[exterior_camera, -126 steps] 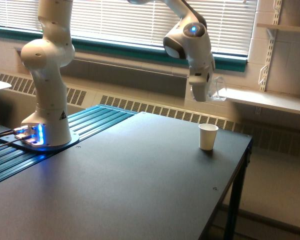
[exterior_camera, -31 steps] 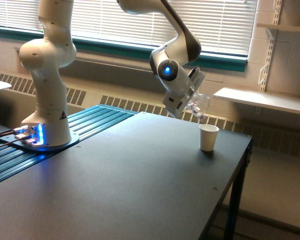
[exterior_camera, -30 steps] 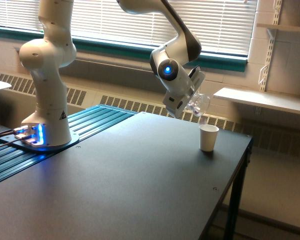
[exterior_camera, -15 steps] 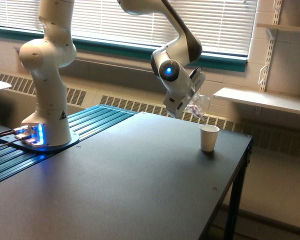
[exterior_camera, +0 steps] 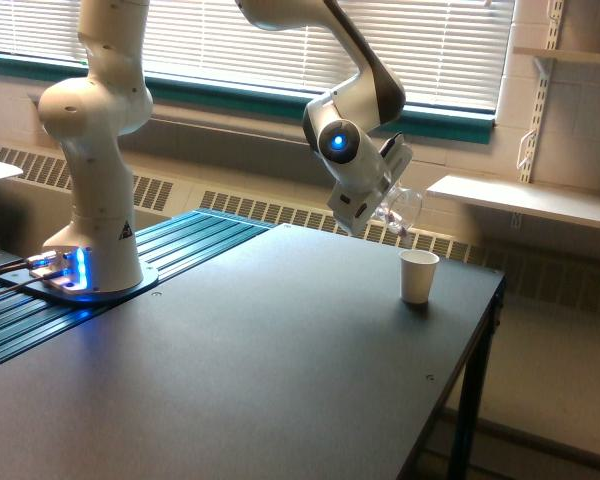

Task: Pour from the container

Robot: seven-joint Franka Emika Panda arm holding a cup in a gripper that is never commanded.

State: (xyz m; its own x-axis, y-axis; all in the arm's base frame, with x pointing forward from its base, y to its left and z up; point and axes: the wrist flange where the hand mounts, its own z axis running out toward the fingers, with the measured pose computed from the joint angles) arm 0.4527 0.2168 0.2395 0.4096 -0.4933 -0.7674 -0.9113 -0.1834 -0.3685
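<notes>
Jaws of the gripper (exterior_camera: 382,208) are clamped on the tilted container (exterior_camera: 400,211), judged light, slippery and best held mid-wall above the white cup (exterior_camera: 417,276).

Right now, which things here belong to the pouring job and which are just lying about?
Part of the job:
- clear cup, tilted, held in the gripper
- white paper cup, upright on the black table, below the clear cup's rim

Just around:
- wall shelf behind the table
- window blinds
- radiator grille under the window
</notes>
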